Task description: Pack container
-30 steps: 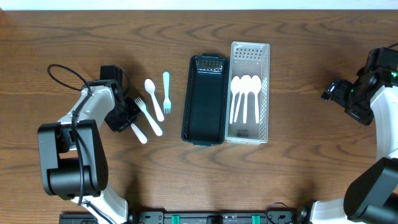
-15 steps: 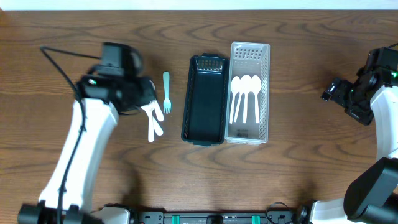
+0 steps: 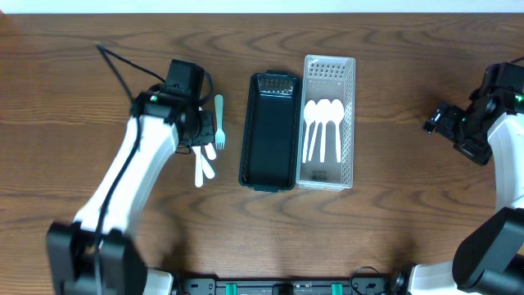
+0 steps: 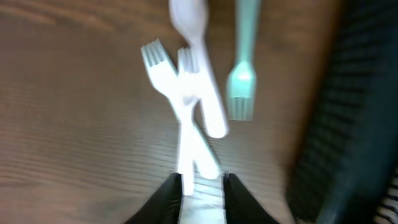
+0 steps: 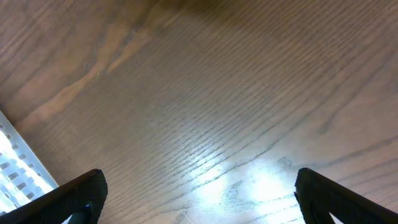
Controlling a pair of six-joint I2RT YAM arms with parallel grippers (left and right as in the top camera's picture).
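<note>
My left gripper [image 3: 199,139] hovers over the loose cutlery left of the black tray [image 3: 270,176]. In the blurred left wrist view its fingers [image 4: 200,180] stand close together high above the handle of a white fork [image 4: 186,62]. A second white fork [image 4: 153,55] and a white spoon [image 4: 186,15] cross beside it, and their handles show in the overhead view [image 3: 203,174]. A teal fork [image 3: 219,115] lies between them and the tray and shows in the left wrist view [image 4: 242,81]. My right gripper [image 3: 432,123] is open and empty over bare wood [image 5: 199,183].
A clear slotted basket [image 3: 329,74] stands against the black tray's right side with three white spoons [image 3: 323,119] in it. The black tray holds nothing and shows at the right of the left wrist view [image 4: 354,124]. The basket's corner shows in the right wrist view [image 5: 15,168].
My left arm unfolded from the left of the cutlery and swung right over it. The white fork shifted right, against the spoon. The right arm has not moved.
</note>
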